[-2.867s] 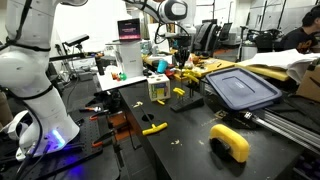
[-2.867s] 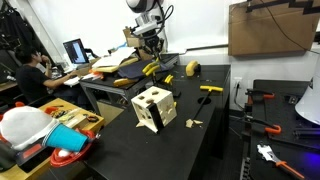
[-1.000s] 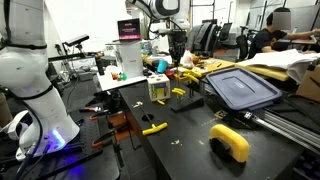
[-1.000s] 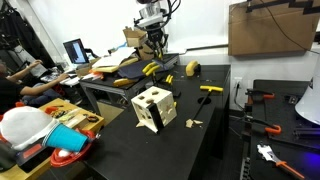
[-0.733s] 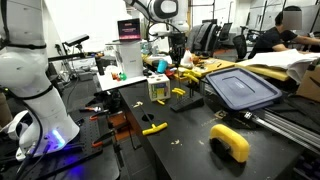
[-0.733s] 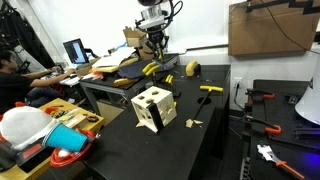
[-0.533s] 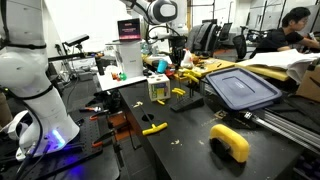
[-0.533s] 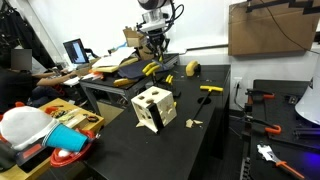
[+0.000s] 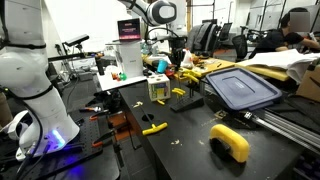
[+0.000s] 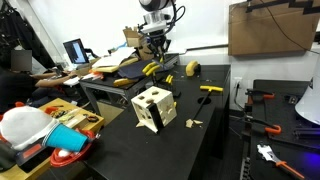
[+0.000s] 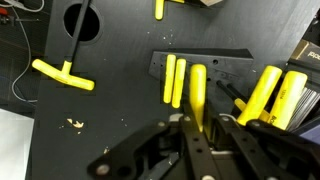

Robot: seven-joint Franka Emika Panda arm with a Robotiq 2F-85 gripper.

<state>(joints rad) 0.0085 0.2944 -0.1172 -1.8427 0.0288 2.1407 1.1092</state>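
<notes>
**Yellow peg pinched in your fingers, at the far end of the surface**

In the wrist view, your fingers (image 11: 187, 150) are drawn narrow onto the yellow peg (image 11: 197, 90). A second yellow peg (image 11: 170, 80) lies just left of it on a dark plate (image 11: 225, 65), and a yellow T-piece (image 11: 62, 73) lies well apart to the left. In an exterior view, the wooden cube (image 10: 153, 108) sits nearer on the surface (image 10: 205, 145).

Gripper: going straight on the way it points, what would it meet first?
Probably the dark plate beneath, though the yellow rod clamped in the gripper would touch it first, beside a lying yellow peg. Depth is unclear.
</notes>
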